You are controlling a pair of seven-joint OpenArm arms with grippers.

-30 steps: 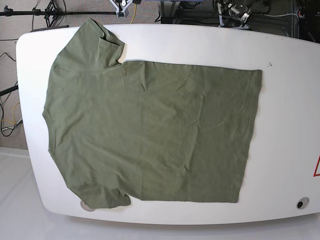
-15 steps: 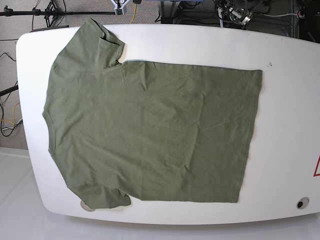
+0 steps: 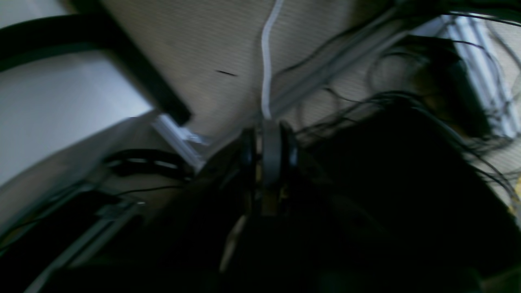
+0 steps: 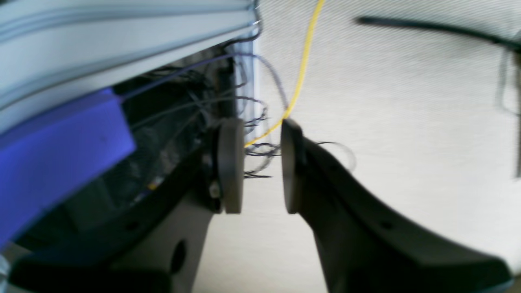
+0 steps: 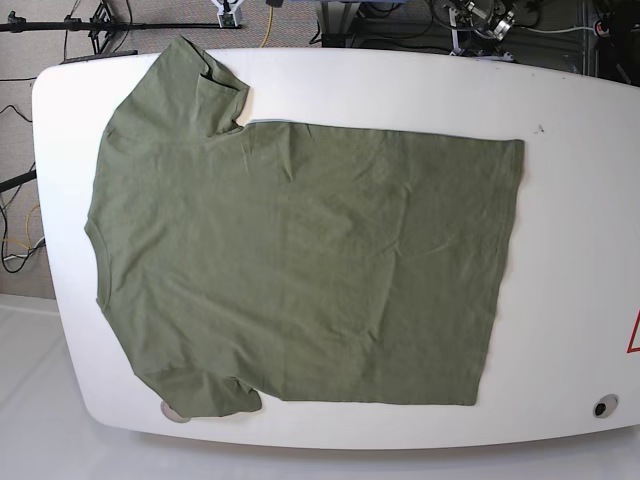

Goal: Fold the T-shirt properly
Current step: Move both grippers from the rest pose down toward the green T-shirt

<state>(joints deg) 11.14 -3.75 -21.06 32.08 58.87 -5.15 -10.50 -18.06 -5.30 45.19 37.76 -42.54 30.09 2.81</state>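
While left wrist view blurs dark, T-shirt (image 5: 300, 265) flat, one sleeve folded under

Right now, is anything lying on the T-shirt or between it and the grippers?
Nothing visible. The T-shirt lies spread flat and bare on the white table; both arms sit beyond the table's far edge.

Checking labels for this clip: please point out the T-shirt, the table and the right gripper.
T-shirt (image 5: 300, 270), base view, middle of the body panel.
Table (image 5: 580, 230), base view, bare white top beside the hem.
Right gripper (image 4: 262, 167), right wrist view, gap midway between its fingers.
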